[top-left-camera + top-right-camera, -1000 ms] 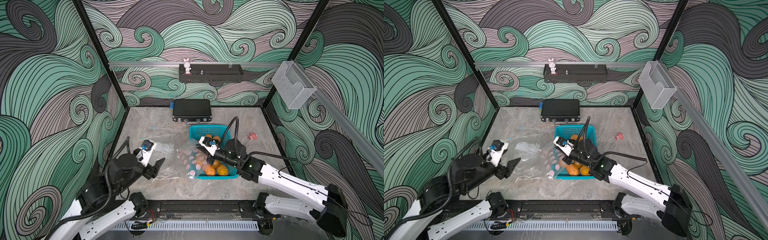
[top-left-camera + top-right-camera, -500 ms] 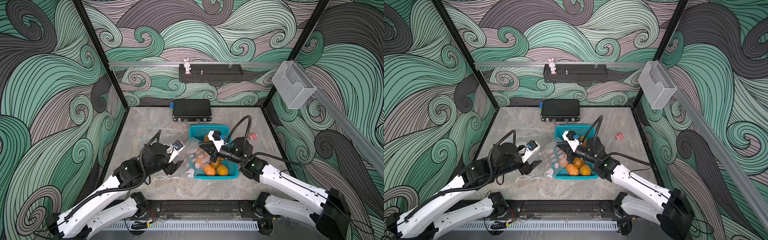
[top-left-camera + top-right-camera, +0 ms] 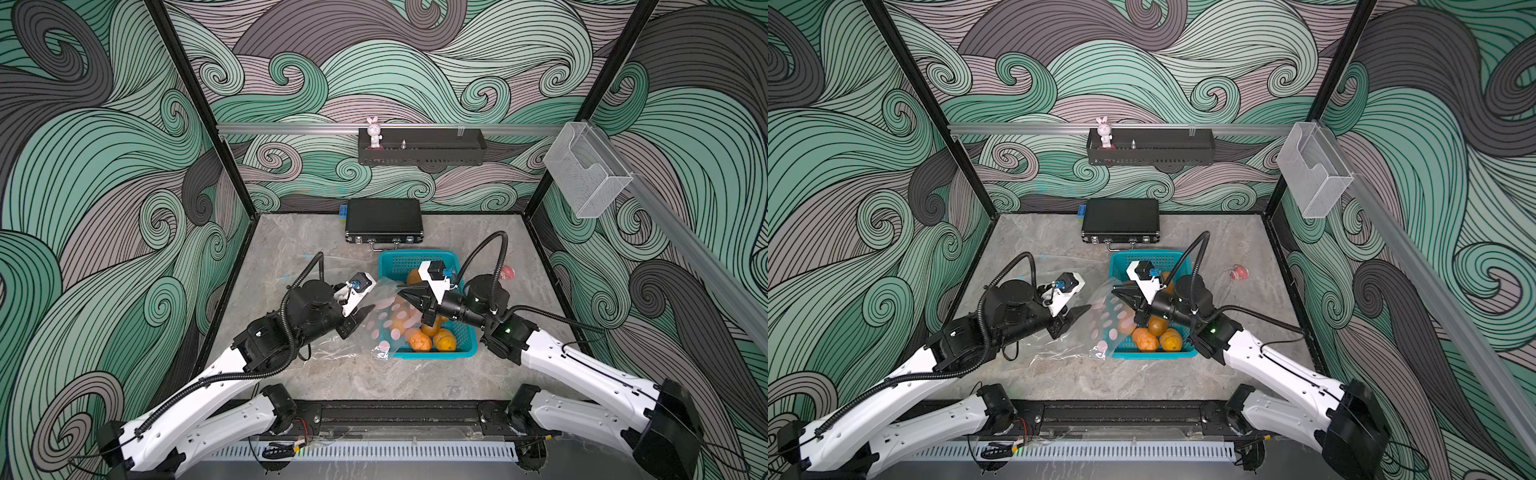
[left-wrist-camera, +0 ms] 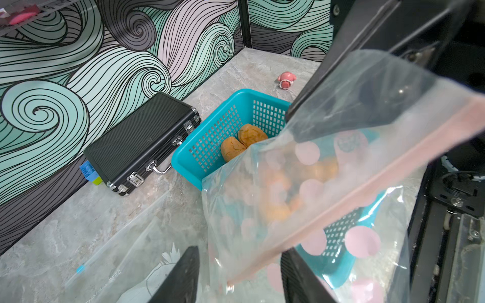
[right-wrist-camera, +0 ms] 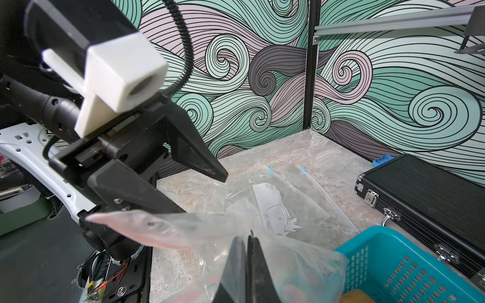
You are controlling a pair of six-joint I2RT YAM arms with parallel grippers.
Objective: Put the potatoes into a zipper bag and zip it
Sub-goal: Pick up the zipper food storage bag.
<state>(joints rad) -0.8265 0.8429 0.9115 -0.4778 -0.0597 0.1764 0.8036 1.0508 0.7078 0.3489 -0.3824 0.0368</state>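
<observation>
Just below right gripper point(image 3: 401, 295), beside bag point(image 3: 383, 322) — potatoes point(image 3: 420, 340)

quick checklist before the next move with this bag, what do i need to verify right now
1. Edge of the spotted bag held by the right tool: ok, jaws shut on the film.
2. Pink zip strip lined up in the left tool: ok, it runs between the jaws.
3. Grip by the left tool on that strip: not ok, jaws apart.
4. Mouth of the bag open: cannot tell.
5. All potatoes bagged: not ok, several lie in the basket; orange shapes behind the film could be in either.
</observation>
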